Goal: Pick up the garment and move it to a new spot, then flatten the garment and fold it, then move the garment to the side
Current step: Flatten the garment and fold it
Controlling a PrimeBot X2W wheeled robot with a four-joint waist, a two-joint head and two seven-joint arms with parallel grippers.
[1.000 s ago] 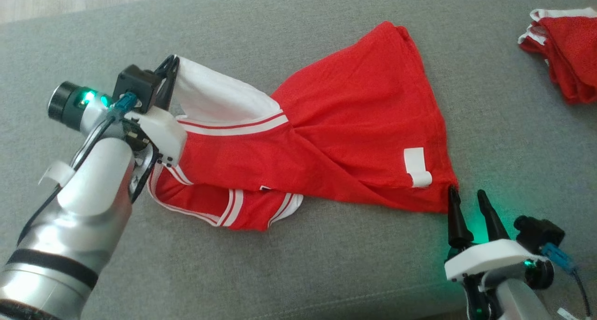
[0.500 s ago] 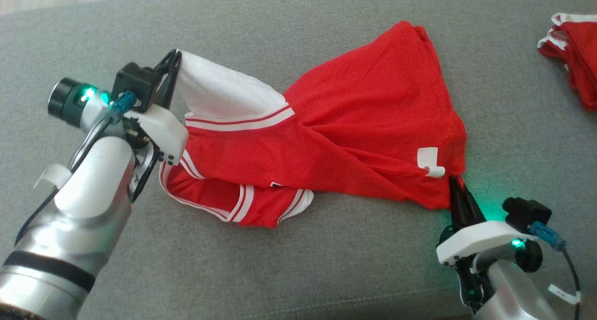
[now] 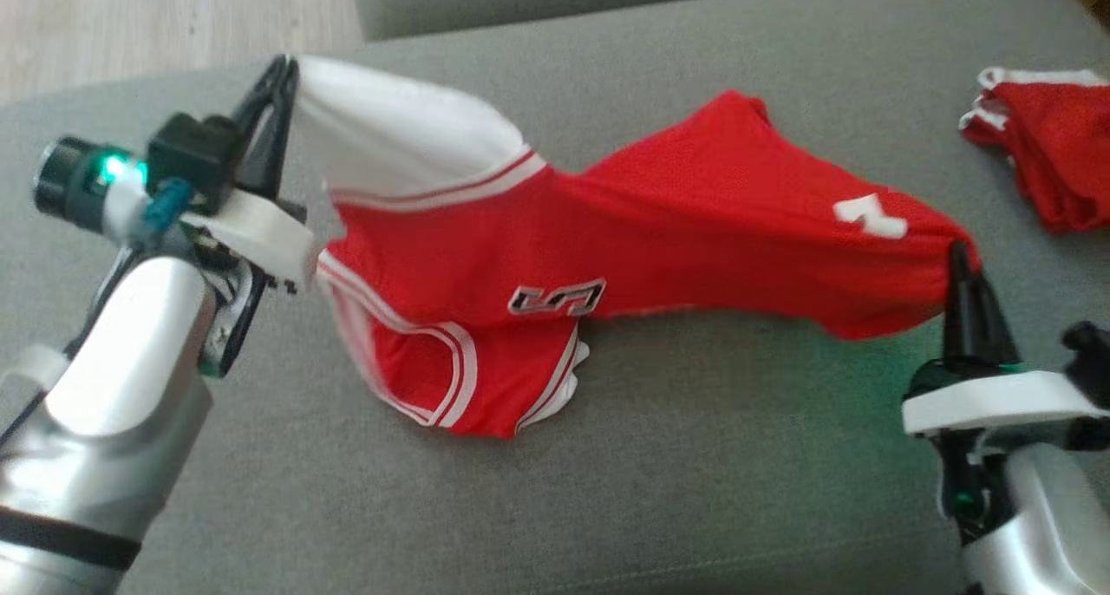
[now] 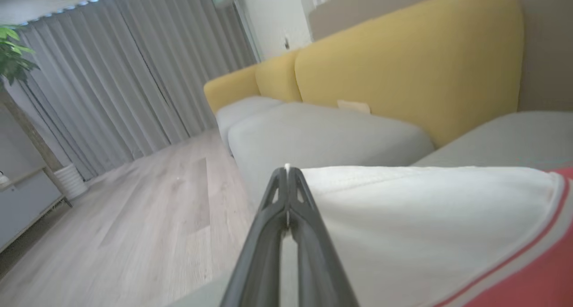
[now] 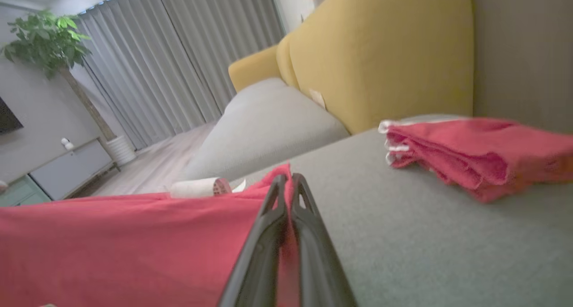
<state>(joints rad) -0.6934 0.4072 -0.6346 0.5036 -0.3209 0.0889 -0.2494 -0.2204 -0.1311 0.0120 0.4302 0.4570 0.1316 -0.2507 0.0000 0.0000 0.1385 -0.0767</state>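
The garment [image 3: 659, 239] is a red jersey with white trim, a white sleeve and a number patch, stretched between both arms above the grey cushion [image 3: 676, 474]. My left gripper [image 3: 282, 66] at upper left is shut on the white sleeve end [image 4: 403, 217]. At the right, my right gripper [image 3: 956, 250] is shut on the red hem corner [image 5: 134, 244]. Its lower folds hang down and touch the cushion. In each wrist view the two dark fingers [image 4: 286, 199] [image 5: 286, 195] are pressed together on cloth.
Another red garment [image 3: 1054, 157] lies folded at the cushion's far right, also in the right wrist view [image 5: 479, 157]. Yellow sofa backs [image 4: 403, 61] rise behind, with a wooden floor [image 3: 156, 22], grey curtains [image 4: 112, 70] and a potted plant [image 5: 49, 38] beyond.
My right gripper closed on the hem corner and rose with it. Both ends of the garment lifted off the cushion, turning the number patch into sight. The head camera also shifted.
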